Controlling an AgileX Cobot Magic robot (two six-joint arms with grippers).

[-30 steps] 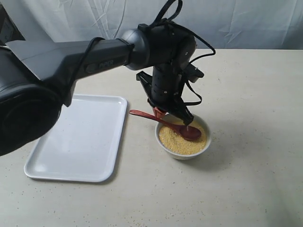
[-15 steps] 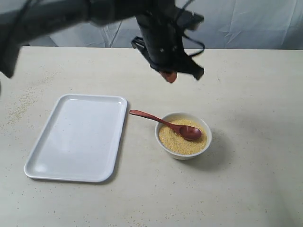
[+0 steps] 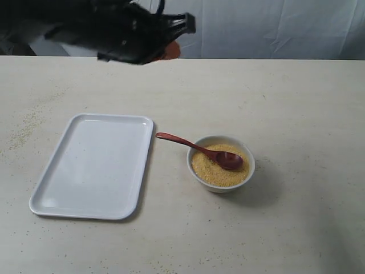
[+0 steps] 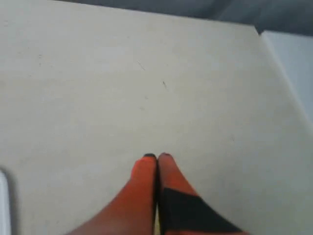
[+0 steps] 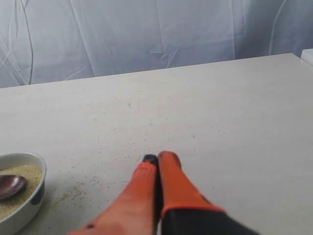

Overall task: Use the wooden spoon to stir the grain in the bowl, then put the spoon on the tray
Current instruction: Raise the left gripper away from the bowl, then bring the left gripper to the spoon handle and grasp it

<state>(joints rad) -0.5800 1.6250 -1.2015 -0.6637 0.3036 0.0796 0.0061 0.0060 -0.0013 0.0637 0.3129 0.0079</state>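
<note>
A pale beige speckled table (image 3: 285, 114) stands before a creased grey-white cloth backdrop (image 3: 274, 28). The left gripper (image 4: 157, 156) has its orange fingers pressed flat together with nothing between them, hanging over bare tabletop. In the exterior view its dark, blurred arm (image 3: 114, 28) sits high at the far left, well apart from the bowl. The right gripper (image 5: 157, 157) is likewise closed on nothing, its orange fingers touching above the table, with a few loose grains (image 5: 73, 193) scattered nearby. The dark reddish-brown glossy wooden spoon (image 3: 197, 149) lies free. Its round head rests on the fine yellow-golden grain (image 3: 214, 171) inside the small round white bowl (image 3: 219, 188), and its slim handle leans over the rim, pointing toward the flat white rectangular tray (image 3: 91, 165). The tray lies just beside the bowl without touching it, and the handle's tip stops near the tray's edge, apart from it.
</note>
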